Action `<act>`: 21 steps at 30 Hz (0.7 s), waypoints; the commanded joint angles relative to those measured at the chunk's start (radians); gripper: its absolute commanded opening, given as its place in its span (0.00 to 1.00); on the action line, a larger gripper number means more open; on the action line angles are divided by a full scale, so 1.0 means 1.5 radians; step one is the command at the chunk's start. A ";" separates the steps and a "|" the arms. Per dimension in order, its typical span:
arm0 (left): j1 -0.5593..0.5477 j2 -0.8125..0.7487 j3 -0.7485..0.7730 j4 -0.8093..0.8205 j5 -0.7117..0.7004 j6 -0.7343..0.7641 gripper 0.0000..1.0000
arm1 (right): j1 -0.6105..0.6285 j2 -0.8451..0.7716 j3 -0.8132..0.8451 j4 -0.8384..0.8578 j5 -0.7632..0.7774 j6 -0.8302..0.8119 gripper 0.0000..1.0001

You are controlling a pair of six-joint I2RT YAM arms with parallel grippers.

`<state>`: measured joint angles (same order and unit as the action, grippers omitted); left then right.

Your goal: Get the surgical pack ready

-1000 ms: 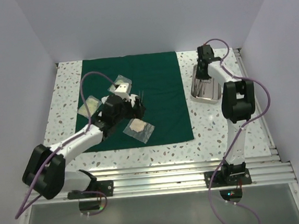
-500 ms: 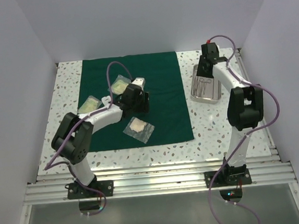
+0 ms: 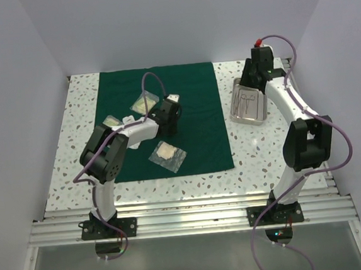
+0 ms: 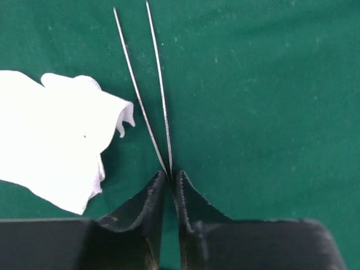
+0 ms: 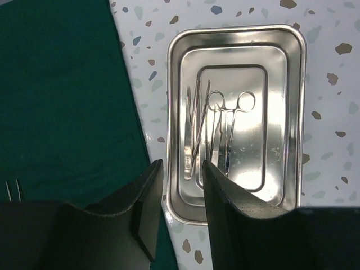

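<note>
The dark green cloth lies flat on the table. My left gripper is low over its middle, shut on thin steel tweezers whose two prongs fan out ahead of the jaws. White gauze lies just left of them. Three clear gauze pouches rest on the cloth's left half. The shiny steel tray sits right of the cloth. My right gripper hovers above it, open and empty. Scissors and forceps lie in the tray.
The table is white speckled terrazzo, walled by pale panels on three sides. A metal rail runs along the near edge with both arm bases. The cloth's right edge passes close beside the tray.
My left gripper came down onto the tweezers and closed on them. My right gripper lifted out of the tray and its jaws parted.
</note>
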<state>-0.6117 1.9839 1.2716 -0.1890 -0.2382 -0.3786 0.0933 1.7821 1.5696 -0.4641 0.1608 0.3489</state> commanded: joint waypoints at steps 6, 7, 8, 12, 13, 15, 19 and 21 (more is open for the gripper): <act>-0.007 -0.002 -0.001 0.000 -0.012 0.008 0.00 | 0.025 -0.034 -0.020 0.015 -0.063 0.020 0.41; -0.008 -0.011 -0.023 0.013 -0.010 0.010 0.00 | 0.030 -0.036 -0.028 0.018 -0.074 0.024 0.42; -0.011 -0.041 -0.040 0.032 -0.005 0.014 0.00 | 0.036 -0.038 -0.034 0.027 -0.101 0.032 0.44; -0.014 -0.140 -0.146 0.200 0.057 0.018 0.00 | 0.072 -0.064 -0.092 0.089 -0.161 0.068 0.60; -0.014 -0.164 -0.165 0.214 0.071 0.014 0.00 | 0.075 -0.070 -0.136 0.115 -0.179 0.080 0.64; -0.014 -0.172 -0.166 0.229 0.112 0.003 0.00 | 0.089 -0.091 -0.203 0.212 -0.235 0.122 0.70; -0.015 -0.191 -0.171 0.248 0.156 -0.033 0.00 | 0.129 -0.095 -0.259 0.306 -0.257 0.182 0.72; -0.017 -0.201 -0.184 0.282 0.172 -0.053 0.00 | 0.152 -0.093 -0.275 0.359 -0.256 0.217 0.72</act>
<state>-0.6300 1.7340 1.0157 0.0944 -0.0620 -0.4042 0.2848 1.6844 1.1790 -0.1383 -0.1627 0.5655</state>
